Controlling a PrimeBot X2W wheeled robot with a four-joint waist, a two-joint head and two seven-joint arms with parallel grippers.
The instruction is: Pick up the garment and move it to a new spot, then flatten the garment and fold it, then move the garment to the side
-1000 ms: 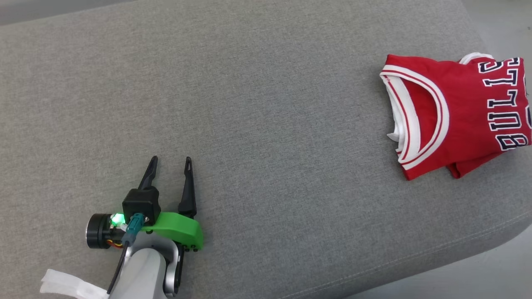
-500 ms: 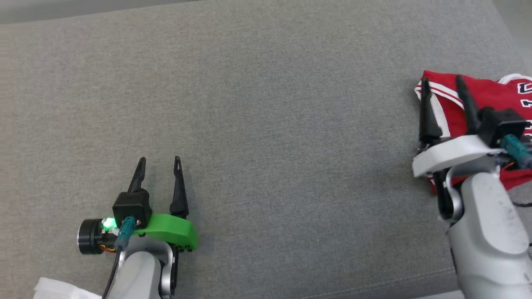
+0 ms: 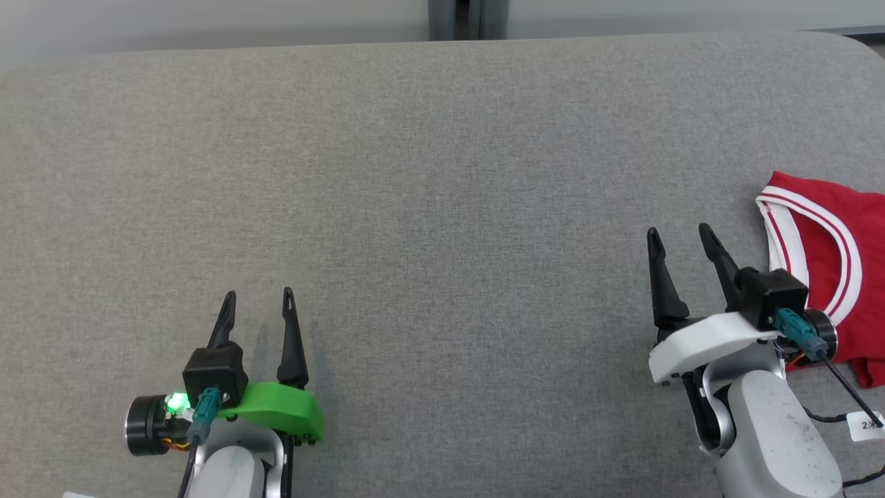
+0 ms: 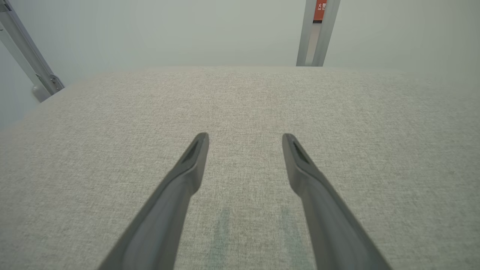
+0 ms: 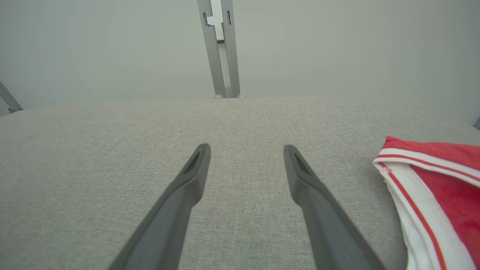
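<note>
The garment (image 3: 840, 249) is a red jersey with white and red trim, folded at the right edge of the grey padded table (image 3: 442, 173); the head view cuts it off. My right gripper (image 3: 679, 234) stands open just left of it, not touching, fingers pointing away from me. In the right wrist view the garment (image 5: 442, 187) lies to the right of that open right gripper (image 5: 245, 149). My left gripper (image 3: 258, 297) is open at the lower left over bare fabric, far from the garment. The left wrist view shows the left gripper (image 4: 243, 137) with nothing between its fingers.
The table's far edge (image 3: 442, 45) meets a pale wall with a grey metal post (image 3: 467, 17). A white tag (image 3: 864, 423) hangs on a cable by my right forearm. A slanted metal bar (image 4: 26, 56) stands past the table's left corner.
The head camera has tilted up and turned left, so the garment now sits at the right edge. My right arm has come into view and drawn back off the garment to its left.
</note>
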